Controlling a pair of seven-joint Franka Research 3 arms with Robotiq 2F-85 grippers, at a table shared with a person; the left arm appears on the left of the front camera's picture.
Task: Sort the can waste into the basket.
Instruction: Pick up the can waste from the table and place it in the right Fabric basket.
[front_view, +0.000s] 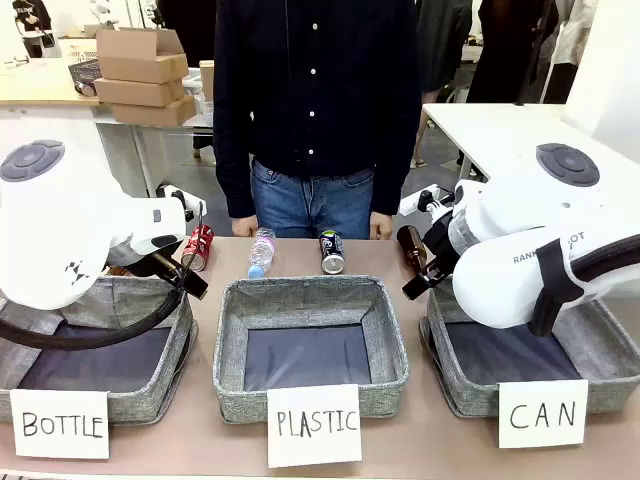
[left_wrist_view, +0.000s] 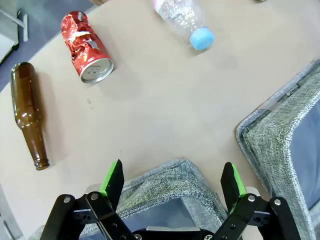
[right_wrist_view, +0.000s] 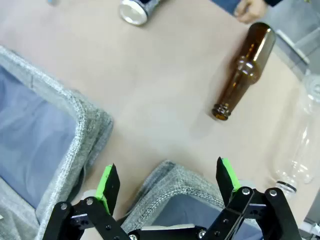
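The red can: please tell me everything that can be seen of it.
The red can is small, metal, red with white lettering, its wall crumpled, its silver end showing. It lies on its side on the tan table, between a brown bottle and a blue-capped clear bottle, touching neither. No jaws hold it.

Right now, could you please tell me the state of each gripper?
Left gripper: open, fingers spread, holding nothing.
Right gripper: open, fingers spread, holding nothing.
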